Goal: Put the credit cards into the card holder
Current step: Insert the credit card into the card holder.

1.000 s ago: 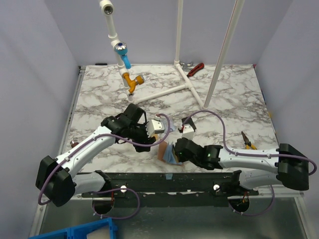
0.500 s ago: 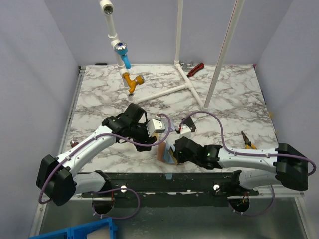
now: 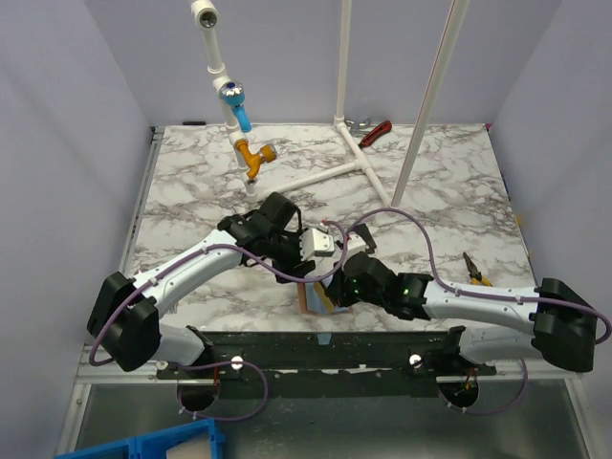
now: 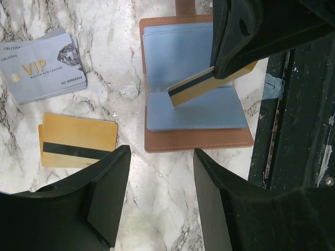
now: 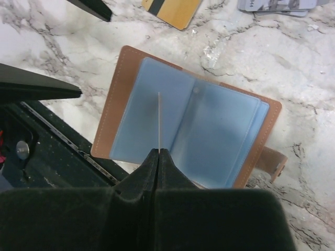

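The card holder (image 4: 194,137) lies open near the table's front edge, tan-brown outside with light blue pockets; it also shows in the right wrist view (image 5: 119,100) and the top view (image 3: 308,297). My right gripper (image 5: 158,151) is shut on a gold card with a dark stripe (image 4: 194,89), held edge-down just above the holder's pockets. My left gripper (image 4: 159,198) is open and empty, above bare table beside the holder. A second gold striped card (image 4: 78,141) and a stack of silvery-grey cards (image 4: 44,65) lie flat on the table.
A black rail (image 4: 293,130) runs along the table's front edge beside the holder. A white pipe frame (image 3: 325,172) with blue and orange fittings stands at the back. Red-handled pliers (image 3: 376,132) lie far back, yellow-handled pliers (image 3: 476,271) at the right.
My left arm has shifted a little right and away from the front edge, over the spot beside the holder. My right gripper has shifted a little left with the gold card, over the open holder.
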Robot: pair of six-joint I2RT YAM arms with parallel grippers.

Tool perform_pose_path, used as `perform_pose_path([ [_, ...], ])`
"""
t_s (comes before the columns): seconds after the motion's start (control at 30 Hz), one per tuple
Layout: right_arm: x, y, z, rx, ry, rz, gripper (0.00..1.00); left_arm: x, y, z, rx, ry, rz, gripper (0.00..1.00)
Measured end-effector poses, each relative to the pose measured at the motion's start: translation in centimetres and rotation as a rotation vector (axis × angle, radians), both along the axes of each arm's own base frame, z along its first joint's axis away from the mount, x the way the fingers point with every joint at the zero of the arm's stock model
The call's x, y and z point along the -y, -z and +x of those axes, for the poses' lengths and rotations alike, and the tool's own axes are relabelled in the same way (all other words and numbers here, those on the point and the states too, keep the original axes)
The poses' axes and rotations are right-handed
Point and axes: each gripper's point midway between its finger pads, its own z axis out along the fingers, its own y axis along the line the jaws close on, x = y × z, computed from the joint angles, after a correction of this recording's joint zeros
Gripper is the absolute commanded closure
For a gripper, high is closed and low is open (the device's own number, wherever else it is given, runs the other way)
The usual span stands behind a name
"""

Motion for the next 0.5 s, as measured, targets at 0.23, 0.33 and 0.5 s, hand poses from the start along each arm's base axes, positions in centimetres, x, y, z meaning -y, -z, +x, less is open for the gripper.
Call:
perform_pose_path([
  [0.23,-1.2,0.3,-0.5,-0.031,-0.048,0.029,0.99,-0.1,1.2,-0.2,0.028,0.031,0.028,0.47],
  [0.33,-1.4,1.7,-0.5,-0.057,-0.056,0.008,0.99,-0.4,2.3,-0.8,0.037,0.055,0.060,0.47],
  [0.5,-1.4,3.0,0.1,-0.100,-0.054,0.014,0.99,-0.6,4.5,-2.3,0.075,0.133,0.117,0.47],
])
